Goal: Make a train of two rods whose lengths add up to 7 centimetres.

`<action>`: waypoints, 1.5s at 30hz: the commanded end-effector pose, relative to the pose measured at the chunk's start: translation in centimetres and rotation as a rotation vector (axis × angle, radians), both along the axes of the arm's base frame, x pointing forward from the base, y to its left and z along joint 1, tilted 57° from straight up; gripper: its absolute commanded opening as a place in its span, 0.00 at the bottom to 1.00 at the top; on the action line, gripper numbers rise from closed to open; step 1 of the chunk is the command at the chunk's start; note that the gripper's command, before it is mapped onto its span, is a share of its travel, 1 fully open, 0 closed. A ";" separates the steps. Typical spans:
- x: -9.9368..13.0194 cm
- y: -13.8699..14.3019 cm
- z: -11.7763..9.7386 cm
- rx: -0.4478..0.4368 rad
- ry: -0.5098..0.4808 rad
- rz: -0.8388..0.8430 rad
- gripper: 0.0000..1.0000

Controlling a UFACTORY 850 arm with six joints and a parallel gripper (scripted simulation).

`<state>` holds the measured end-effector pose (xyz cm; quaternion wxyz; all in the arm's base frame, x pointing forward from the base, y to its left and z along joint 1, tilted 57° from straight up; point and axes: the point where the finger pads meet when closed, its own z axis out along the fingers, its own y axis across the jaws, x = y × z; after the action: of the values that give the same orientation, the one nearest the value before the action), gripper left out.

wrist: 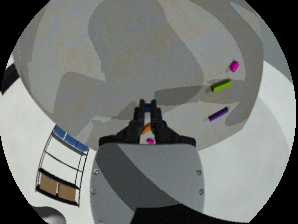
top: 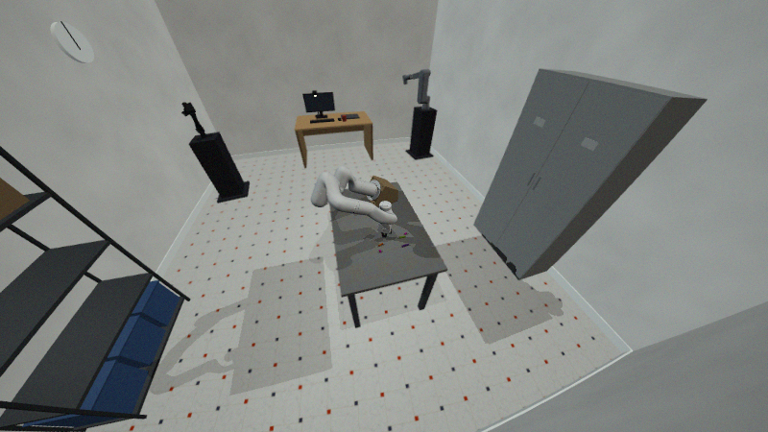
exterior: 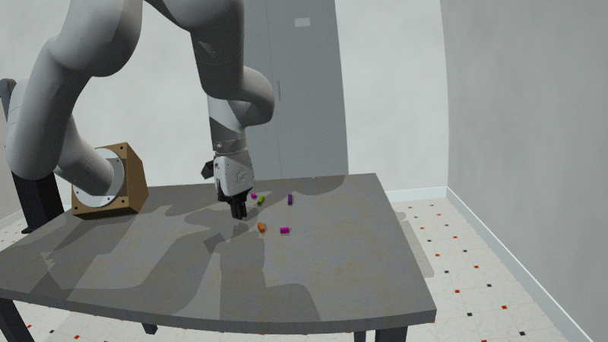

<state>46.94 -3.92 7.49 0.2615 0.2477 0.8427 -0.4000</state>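
My gripper (exterior: 239, 215) (wrist: 147, 106) (top: 384, 233) hangs a little above the grey table (exterior: 340, 264). It is shut on a small blue rod (wrist: 145, 104), of which only a sliver shows between the fingertips in the wrist view. Right of the gripper lie a short magenta rod (exterior: 253, 196) (wrist: 233, 66), a lime rod (exterior: 260, 200) (wrist: 220, 86) and a purple rod (exterior: 289, 198) (wrist: 218, 113), each apart from the others. Nearer the front lie an orange rod (exterior: 261, 226) (wrist: 144, 136) and a second magenta rod (exterior: 284, 229) (wrist: 150, 141), with a gap between them.
The arm's brown base box (exterior: 127, 180) stands at the table's back left. The table's right edge (exterior: 408, 251) lies well beyond the rods. A grey cabinet (top: 569, 160) stands on the floor to the right.
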 end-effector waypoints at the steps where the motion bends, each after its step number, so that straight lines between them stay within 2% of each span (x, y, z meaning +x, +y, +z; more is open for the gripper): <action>1: 0.0 0.1 0.0 0.000 -0.001 0.001 0.04; 45: 0.3 -0.9 -0.6 0.000 -0.001 0.001 0.04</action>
<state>47.24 -4.90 6.83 0.2615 0.2478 0.8427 -0.4000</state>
